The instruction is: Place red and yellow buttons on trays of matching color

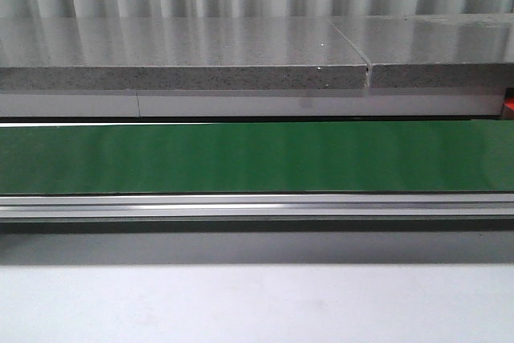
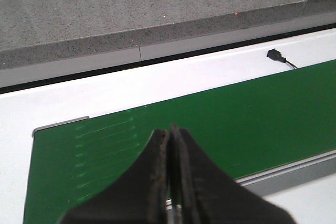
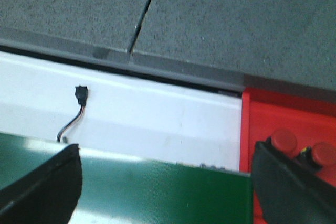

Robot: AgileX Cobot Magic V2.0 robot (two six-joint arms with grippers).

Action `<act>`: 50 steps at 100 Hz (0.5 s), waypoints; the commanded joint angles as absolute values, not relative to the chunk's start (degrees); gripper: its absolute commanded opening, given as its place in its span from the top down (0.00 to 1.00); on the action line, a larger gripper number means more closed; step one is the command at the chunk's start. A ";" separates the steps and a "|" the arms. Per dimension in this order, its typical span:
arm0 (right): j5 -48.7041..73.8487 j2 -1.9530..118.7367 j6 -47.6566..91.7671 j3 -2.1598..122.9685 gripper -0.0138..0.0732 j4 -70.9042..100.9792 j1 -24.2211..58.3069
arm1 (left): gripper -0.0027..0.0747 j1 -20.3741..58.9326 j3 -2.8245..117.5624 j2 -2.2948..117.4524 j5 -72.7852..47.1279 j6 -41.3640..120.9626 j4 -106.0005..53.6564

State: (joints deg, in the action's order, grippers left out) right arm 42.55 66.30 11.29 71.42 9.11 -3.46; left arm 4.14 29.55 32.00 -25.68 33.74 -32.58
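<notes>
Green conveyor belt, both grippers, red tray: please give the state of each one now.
Green conveyor belt: bare, no buttons on it.
Left gripper: fingers shut, holding nothing.
Right gripper: fingers open wide, empty.
Red tray: holds two red buttons.

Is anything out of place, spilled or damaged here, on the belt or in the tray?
Nothing stands out. The green belt carries nothing in any view. In the right wrist view, two red buttons lie in the red tray, matching its colour. The left gripper is shut, the right gripper open.
</notes>
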 commanded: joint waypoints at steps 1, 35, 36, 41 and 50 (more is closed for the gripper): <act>37.26 59.25 11.99 65.17 0.10 9.13 -3.42 | 0.99 4.60 31.09 32.02 -22.45 33.58 -34.27; 38.86 35.34 11.94 40.91 0.12 9.24 -3.48 | 0.99 4.60 31.09 32.02 -22.45 33.58 -34.27; 38.86 34.89 11.94 40.63 0.13 9.24 -3.48 | 0.99 4.60 31.09 32.02 -22.45 33.58 -34.27; 38.86 31.96 11.94 38.87 0.18 9.24 -3.48 | 0.99 4.60 31.09 32.02 -22.45 33.58 -34.27; 38.86 27.53 11.94 36.98 0.36 9.24 -3.48 | 0.99 4.60 31.09 32.02 -22.45 33.58 -34.27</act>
